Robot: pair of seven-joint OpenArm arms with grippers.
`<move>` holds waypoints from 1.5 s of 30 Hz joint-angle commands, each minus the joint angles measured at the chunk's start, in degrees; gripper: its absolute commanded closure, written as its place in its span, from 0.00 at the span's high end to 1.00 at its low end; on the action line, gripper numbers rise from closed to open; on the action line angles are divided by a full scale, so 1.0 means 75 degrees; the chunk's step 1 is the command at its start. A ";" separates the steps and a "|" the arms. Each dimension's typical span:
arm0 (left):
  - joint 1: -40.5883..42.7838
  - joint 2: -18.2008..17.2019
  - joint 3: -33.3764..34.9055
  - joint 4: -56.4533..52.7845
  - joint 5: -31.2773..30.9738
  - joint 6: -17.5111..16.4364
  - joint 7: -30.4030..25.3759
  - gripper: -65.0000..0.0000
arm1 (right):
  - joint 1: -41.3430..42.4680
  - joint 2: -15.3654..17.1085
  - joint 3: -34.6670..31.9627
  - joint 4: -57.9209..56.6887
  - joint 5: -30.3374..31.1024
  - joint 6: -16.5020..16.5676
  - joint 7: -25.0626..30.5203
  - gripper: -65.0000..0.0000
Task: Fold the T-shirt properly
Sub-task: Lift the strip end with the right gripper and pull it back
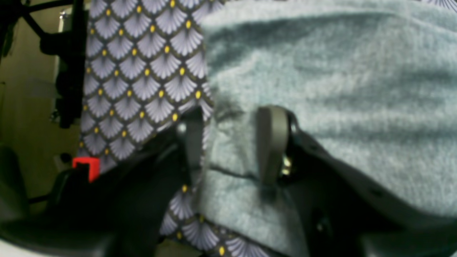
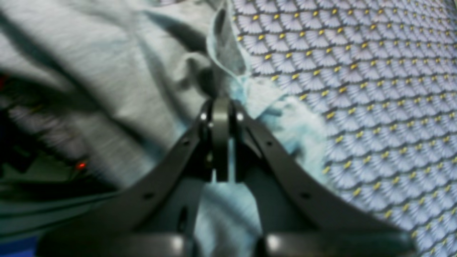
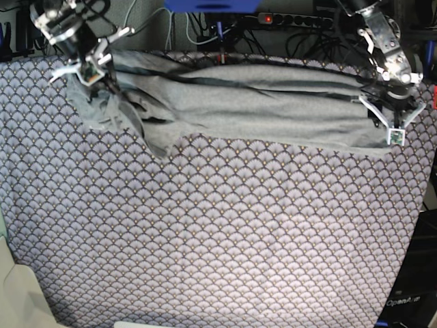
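The light grey T-shirt (image 3: 259, 102) lies bunched in a long band across the far part of the table, in lengthwise folds. At its left end in the base view, my right gripper (image 3: 89, 72) holds a raised bunch of it. In the right wrist view the right gripper (image 2: 221, 101) is shut, with crumpled T-shirt (image 2: 107, 71) fabric pinched at its tips. At the band's other end, my left gripper (image 3: 390, 126) points down at the hem. In the left wrist view the left gripper (image 1: 234, 117) is open and straddles the T-shirt (image 1: 339, 89) edge, one finger over the cloth.
The purple scallop-patterned tablecloth (image 3: 218, 232) covers the whole table. A power strip with a red light (image 3: 266, 18) and cables sit behind the far edge. A black stand (image 1: 71, 64) rises beyond the table's side. A white object (image 3: 20, 294) shows at the front left corner.
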 commanded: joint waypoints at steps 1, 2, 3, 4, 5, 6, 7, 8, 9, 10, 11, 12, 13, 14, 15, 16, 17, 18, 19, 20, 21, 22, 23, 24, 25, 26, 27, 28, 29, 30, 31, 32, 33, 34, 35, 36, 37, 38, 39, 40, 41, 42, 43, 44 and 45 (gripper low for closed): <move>-0.0035 -0.0100 -0.0012 0.0113 -0.0028 0.0050 -0.0135 0.39 | -0.0201 0.0003 0.0020 0.0067 0.0128 -0.0016 0.0391 0.00; -0.0035 -0.0100 -0.0012 0.0113 -0.0028 0.0050 -0.0135 0.39 | -0.0341 0.0003 0.0020 -0.0004 0.0128 -0.0016 0.0625 0.00; -0.0035 -0.0100 -0.0012 0.0113 -0.0028 0.0050 -0.0135 0.39 | -0.0423 0.0003 0.0009 -0.0097 0.0128 -0.0016 0.0801 0.00; -0.0035 -0.0100 -0.0012 0.0113 -0.0016 0.0050 -0.0135 0.39 | -0.0482 0.0003 0.0009 -0.0238 0.0128 -0.0016 0.0977 0.00; -0.0035 -0.0100 -0.0012 0.0113 -0.0016 0.0050 -0.0135 0.39 | -0.0506 0.0003 0.0032 -0.0367 0.0116 -0.0016 0.1141 0.00; -0.0035 -0.0100 -0.0012 0.0113 -0.0016 0.0050 -0.0135 0.39 | -0.0517 0.0003 0.0044 -0.0531 0.0093 -0.0016 0.1270 0.00; -0.0023 -0.0100 -0.0012 0.0113 -0.0016 0.0050 -0.0135 0.39 | -0.0517 0.0015 0.0055 -0.0719 0.0093 -0.0016 0.1352 0.00; -0.0023 -0.0100 -0.0012 0.0113 -0.0016 0.0050 -0.0135 0.39 | -0.0494 0.0026 0.0055 -0.0906 0.0081 -0.0016 0.1422 0.00; -0.0023 -0.0100 -0.0012 0.0113 -0.0016 0.0050 -0.0135 0.39 | -0.0459 0.0026 0.0055 -0.1094 0.0081 -0.0016 0.1469 0.00; -0.0023 -0.0100 -0.0012 0.0113 -0.0016 0.0050 -0.0123 0.39 | -0.0447 0.0038 0.0055 -0.1223 0.0081 -0.0016 0.1516 0.00; -0.0023 -0.0100 -0.0012 0.0113 -0.0016 0.0050 -0.0123 0.39 | -0.0435 0.0050 0.0055 -0.1316 0.0070 -0.0016 0.1528 0.00; -0.0023 -0.0100 -0.0012 0.0113 -0.0016 0.0050 -0.0123 0.39 | -0.0435 0.0143 0.0055 -0.1398 0.0070 -0.0016 0.1575 0.00; -0.0023 -0.0100 -0.0012 0.0113 -0.0016 0.0050 -0.0123 0.39 | -0.0435 0.0214 0.0055 -0.1457 0.0070 -0.0016 0.1622 0.00; -0.0023 -0.0100 -0.0001 0.0113 -0.0016 0.0050 -0.0123 0.39 | -0.0447 0.0284 0.0067 -0.1539 0.0070 -0.0016 0.1680 0.00; -0.0023 -0.0100 -0.0001 0.0113 -0.0016 0.0050 -0.0123 0.39 | -0.0447 0.0354 0.0067 -0.1633 0.0070 -0.0016 0.1727 0.00; -0.0023 -0.0112 -0.0012 0.0113 -0.0016 0.0050 -0.0123 0.39 | -0.0447 0.0448 0.0067 -0.1738 0.0070 -0.0016 0.1762 0.00; -0.0023 -0.0170 -0.0012 0.0113 -0.0016 0.0050 -0.0112 0.39 | -0.0447 0.0530 0.0067 -0.1832 0.0070 -0.0016 0.1762 0.00; -0.0023 -0.0194 -0.0012 0.0113 -0.0016 0.0050 -0.0088 0.39 | -0.0447 0.0565 0.0067 -0.1902 0.0070 -0.0016 0.1762 0.00; -0.0035 -0.0194 -0.0012 0.0113 -0.0016 0.0050 -0.0088 0.39 | -0.0447 0.0589 0.0067 -0.1938 0.0070 -0.0016 0.1750 0.00; -0.0035 -0.0194 -0.0012 0.0113 -0.0016 0.0050 -0.0088 0.39 | -0.0447 0.0601 0.0067 -0.1938 0.0070 -0.0016 0.1727 0.00; -0.0035 -0.0194 -0.0012 0.0113 -0.0016 0.0050 -0.0088 0.39 | -0.0435 0.0601 0.0067 -0.1938 0.0070 -0.0016 0.1727 0.00; -0.0035 -0.0194 -0.0012 0.0113 -0.0016 0.0050 -0.0088 0.39 | -0.0435 0.0624 0.0067 -0.1949 0.0070 -0.0016 0.1727 0.00; -0.0023 -0.0194 -0.0012 0.0113 -0.0016 0.0050 -0.0088 0.39 | -0.0435 0.0671 0.0079 -0.1949 0.0070 -0.0016 0.1715 0.00; -0.0012 -0.0194 -0.0012 0.0113 -0.0016 0.0050 -0.0112 0.39 | -0.0435 0.0694 0.0079 -0.1949 0.0070 -0.0016 0.1715 0.00; -0.0012 -0.0194 -0.0012 0.0113 -0.0016 0.0050 -0.0112 0.39 | -0.0423 0.0694 0.0079 -0.1949 0.0070 -0.0016 0.1715 0.00; -0.0012 -0.0205 -0.0012 0.0124 -0.0016 0.0050 -0.0088 0.39 | -0.0365 0.0694 0.0102 -0.1949 0.0070 -0.0016 0.1715 0.00; -0.0023 -0.0205 -0.0012 0.0124 -0.0016 0.0050 -0.0088 0.39 | -0.0306 0.0659 0.0208 -0.1949 0.0070 -0.0016 0.1715 0.00; -0.0023 -0.0205 -0.0012 0.0124 -0.0016 0.0050 -0.0088 0.39 | -0.0248 0.0636 0.0349 -0.1949 0.0070 -0.0016 0.1715 0.00; -0.0023 -0.0205 -0.0012 0.0124 -0.0016 0.0050 -0.0100 0.39 | -0.0189 0.0612 0.0431 -0.1949 0.0070 -0.0016 0.1715 0.00; -0.0012 -0.0205 -0.0012 0.0124 -0.0016 0.0050 -0.0112 0.39 | -0.0166 0.0589 0.0489 -0.1949 0.0070 -0.0016 0.1715 0.00; 0.0000 -0.0205 -0.0012 0.0124 -0.0016 0.0050 -0.0112 0.39 | -0.0154 0.0601 0.0571 -0.1949 0.0070 -0.0016 0.1715 0.00; 0.0000 -0.0205 -0.0012 0.0124 -0.0016 0.0050 -0.0112 0.39 | -0.0107 0.0601 0.0618 -0.1961 0.0081 -0.0016 0.1715 0.00; 0.0000 -0.0205 -0.0012 0.0124 -0.0016 0.0050 -0.0112 0.39 | -0.0060 0.0601 0.0665 -0.1961 0.0081 -0.0016 0.1715 0.00; 0.0000 -0.0205 -0.0012 0.0124 -0.0016 0.0050 -0.0112 0.39 | -0.0025 0.0601 0.0735 -0.1961 0.0081 -0.0016 0.1715 0.00; -0.0012 -0.0205 -0.0012 0.0124 -0.0016 0.0050 -0.0112 0.39 | -0.0001 0.0589 0.0782 -0.1973 0.0081 -0.0016 0.1715 0.00; -0.0012 -0.0205 -0.0012 0.0124 -0.0016 0.0050 -0.0112 0.39 | -0.0001 0.0589 0.0806 -0.1973 0.0081 -0.0016 0.1715 0.00; -0.0012 -0.0205 -0.0012 0.0124 -0.0016 0.0050 -0.0112 0.39 | 0.0045 0.0589 0.0806 -0.1973 0.0081 -0.0016 0.1715 0.00; -0.0012 -0.0205 -0.0012 0.0124 -0.0016 0.0050 -0.0112 0.39 | 0.0069 0.0589 0.0806 -0.1985 0.0081 -0.0016 0.1704 0.00; -0.0012 -0.0205 -0.0012 0.0124 -0.0016 0.0050 -0.0112 0.39 | 0.0127 0.0589 0.0806 -0.1985 0.0070 -0.0016 0.1704 0.00; -0.0012 -0.0205 -0.0012 0.0124 -0.0016 0.0050 -0.0112 0.39 | 0.0151 0.0589 0.0806 -0.1985 0.0070 -0.0016 0.1692 0.00; -0.0012 -0.0205 -0.0012 0.0124 -0.0016 0.0050 -0.0112 0.39 | 0.0151 0.0589 0.0806 -0.1985 0.0070 -0.0016 0.1598 0.00; -0.0012 -0.0205 -0.0012 0.0124 -0.0016 0.0050 -0.0112 0.39 | 0.0151 0.0589 0.0806 -0.1985 0.0070 -0.0016 0.1422 0.00; -0.0012 -0.0205 -0.0012 0.0136 -0.0016 0.0050 -0.0112 0.39 | 0.0151 0.0612 0.0794 -0.1985 0.0070 -0.0016 0.1223 0.00; -0.0012 -0.0205 -0.0012 0.0148 -0.0016 0.0050 -0.0123 0.39 | 0.0221 0.0624 0.0782 -0.1985 0.0070 -0.0016 0.1035 0.00; 0.0000 -0.0205 -0.0012 0.0148 -0.0016 0.0050 -0.0123 0.39 | 0.0303 0.0624 0.0770 -0.1985 0.0070 -0.0016 0.0848 0.00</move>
